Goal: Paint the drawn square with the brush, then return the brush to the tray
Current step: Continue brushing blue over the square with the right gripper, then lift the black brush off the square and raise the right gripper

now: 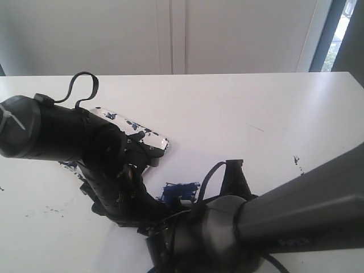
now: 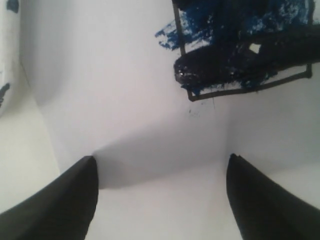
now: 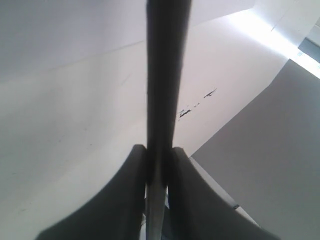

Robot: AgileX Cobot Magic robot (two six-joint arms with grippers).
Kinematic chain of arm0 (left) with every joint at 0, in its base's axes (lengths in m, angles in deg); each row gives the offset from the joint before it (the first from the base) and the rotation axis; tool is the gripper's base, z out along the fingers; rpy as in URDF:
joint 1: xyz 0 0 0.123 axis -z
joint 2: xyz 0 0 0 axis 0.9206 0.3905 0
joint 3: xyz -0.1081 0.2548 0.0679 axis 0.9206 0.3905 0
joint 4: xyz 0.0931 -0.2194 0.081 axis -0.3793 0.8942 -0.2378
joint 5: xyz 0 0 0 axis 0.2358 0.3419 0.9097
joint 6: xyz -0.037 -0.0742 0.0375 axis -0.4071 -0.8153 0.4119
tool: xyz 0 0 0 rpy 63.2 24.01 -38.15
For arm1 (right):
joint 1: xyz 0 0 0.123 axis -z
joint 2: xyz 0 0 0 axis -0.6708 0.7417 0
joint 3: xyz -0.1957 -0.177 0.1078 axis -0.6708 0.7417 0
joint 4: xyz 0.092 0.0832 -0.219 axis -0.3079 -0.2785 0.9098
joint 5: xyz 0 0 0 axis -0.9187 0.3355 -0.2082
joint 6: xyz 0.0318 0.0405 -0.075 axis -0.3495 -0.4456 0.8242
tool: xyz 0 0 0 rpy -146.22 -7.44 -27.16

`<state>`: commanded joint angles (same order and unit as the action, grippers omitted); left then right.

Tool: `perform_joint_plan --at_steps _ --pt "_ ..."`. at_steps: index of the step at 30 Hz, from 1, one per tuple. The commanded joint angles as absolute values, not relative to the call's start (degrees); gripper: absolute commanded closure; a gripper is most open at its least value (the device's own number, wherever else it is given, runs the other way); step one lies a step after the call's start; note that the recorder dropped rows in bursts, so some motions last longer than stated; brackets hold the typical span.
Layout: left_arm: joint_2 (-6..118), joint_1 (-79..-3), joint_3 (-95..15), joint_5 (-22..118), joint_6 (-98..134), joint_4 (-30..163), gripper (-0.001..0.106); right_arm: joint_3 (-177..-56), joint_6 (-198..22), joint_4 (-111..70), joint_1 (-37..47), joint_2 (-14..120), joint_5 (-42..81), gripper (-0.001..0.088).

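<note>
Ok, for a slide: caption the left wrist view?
Open left gripper near the drawn square, largely painted blue, on paper.

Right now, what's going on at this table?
The right gripper is clamped on the brush and is working at the drawn square. The square is mostly covered in dark blue paint, and some strokes run past its outline. The left gripper is open and empty, low over the white paper beside the square. The paint-smeared tray sits partly hidden behind the left arm, and the brush is not yet back on it.
</note>
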<state>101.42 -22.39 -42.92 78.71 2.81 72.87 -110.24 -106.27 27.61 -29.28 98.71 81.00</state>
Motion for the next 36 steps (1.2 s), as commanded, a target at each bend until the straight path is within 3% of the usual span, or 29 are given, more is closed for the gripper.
perform_joint_plan --at_steps 19,36 --pt "101.42 -22.39 -42.92 78.31 3.56 72.87 0.03 -110.24 -104.65 21.03 -28.1 98.17 80.96 0.0868" --pt "96.4 -22.39 -42.92 66.26 2.21 71.41 0.03 -107.42 -112.79 11.66 -28.82 88.43 75.43 0.0868"
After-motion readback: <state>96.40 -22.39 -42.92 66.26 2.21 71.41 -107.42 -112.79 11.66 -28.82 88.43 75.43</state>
